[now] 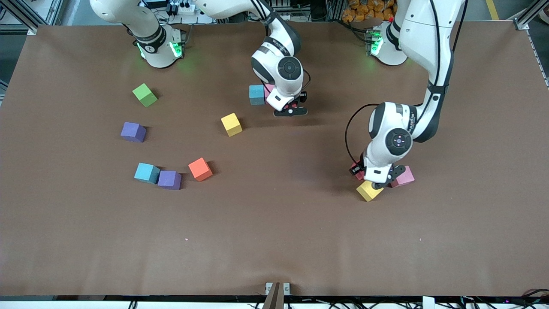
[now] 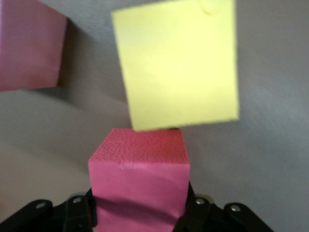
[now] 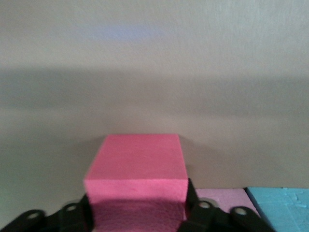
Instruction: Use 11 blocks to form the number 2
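2 pink blocks are being gripped: 1 [image 2: 139, 169] by the left gripper [image 2: 140, 215] beside a yellow block [image 2: 178, 67], 1 [image 3: 137, 166] by the right gripper [image 3: 137, 217] beside the blue block [image 1: 257, 95]. No digit is being shown yet; edges should be aligned squarely on the desk [image 1: 274, 240].

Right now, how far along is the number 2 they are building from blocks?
Barely started. By the right gripper, a blue cube sits beside a pink cube. The left gripper is closing on a pink cube next to a yellow cube. Others lie scattered, like the orange cube.
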Robot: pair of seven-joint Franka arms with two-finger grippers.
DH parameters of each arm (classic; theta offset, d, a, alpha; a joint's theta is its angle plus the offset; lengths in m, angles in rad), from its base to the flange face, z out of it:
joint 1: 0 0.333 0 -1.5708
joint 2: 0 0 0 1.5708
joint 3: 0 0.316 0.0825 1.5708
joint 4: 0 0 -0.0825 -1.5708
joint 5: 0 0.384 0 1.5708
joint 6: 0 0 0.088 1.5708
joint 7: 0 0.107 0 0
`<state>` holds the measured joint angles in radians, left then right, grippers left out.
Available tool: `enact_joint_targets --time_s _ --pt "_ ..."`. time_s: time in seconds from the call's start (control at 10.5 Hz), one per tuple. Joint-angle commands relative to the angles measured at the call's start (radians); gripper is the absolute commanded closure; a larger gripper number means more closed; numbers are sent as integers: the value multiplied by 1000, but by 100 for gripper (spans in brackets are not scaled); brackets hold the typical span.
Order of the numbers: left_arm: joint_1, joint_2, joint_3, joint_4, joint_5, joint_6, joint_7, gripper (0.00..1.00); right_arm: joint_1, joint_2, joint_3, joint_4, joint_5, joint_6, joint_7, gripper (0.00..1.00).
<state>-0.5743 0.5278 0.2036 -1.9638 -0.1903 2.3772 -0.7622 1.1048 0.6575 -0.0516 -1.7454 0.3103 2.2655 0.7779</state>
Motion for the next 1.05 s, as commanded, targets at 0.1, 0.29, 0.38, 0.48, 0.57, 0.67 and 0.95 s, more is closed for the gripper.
enact_joint_targets --time_s 0.1,0.29,0.38,0.48,0.57,0.67,0.95 --pt "-1 -86 -26 -10 40 -80 67 100 12 -48 -22 -19 -14 5 26 0" --pt "1 -110 -46 -4 40 -157 70 100 -6 -103 -34 -19 -14 -50 26 0" --pt "-1 -124 -58 -3 37 -186 69 100 -14 -131 -46 -19 -14 -81 24 0" --pt "-1 -132 -90 -3 35 -194 57 100 -17 -153 -66 -19 -14 -112 18 0" --pt "-1 -132 -127 -4 28 -194 41 100 -17 -165 -101 -19 -17 -144 11 0" --pt "-2 -134 -154 -4 26 -193 18 100 -17 -177 -140 -23 -29 -187 -30 0" --pt "-2 -147 -246 -14 32 -191 20 100 -17 -229 -273 -106 -56 -255 -356 0"
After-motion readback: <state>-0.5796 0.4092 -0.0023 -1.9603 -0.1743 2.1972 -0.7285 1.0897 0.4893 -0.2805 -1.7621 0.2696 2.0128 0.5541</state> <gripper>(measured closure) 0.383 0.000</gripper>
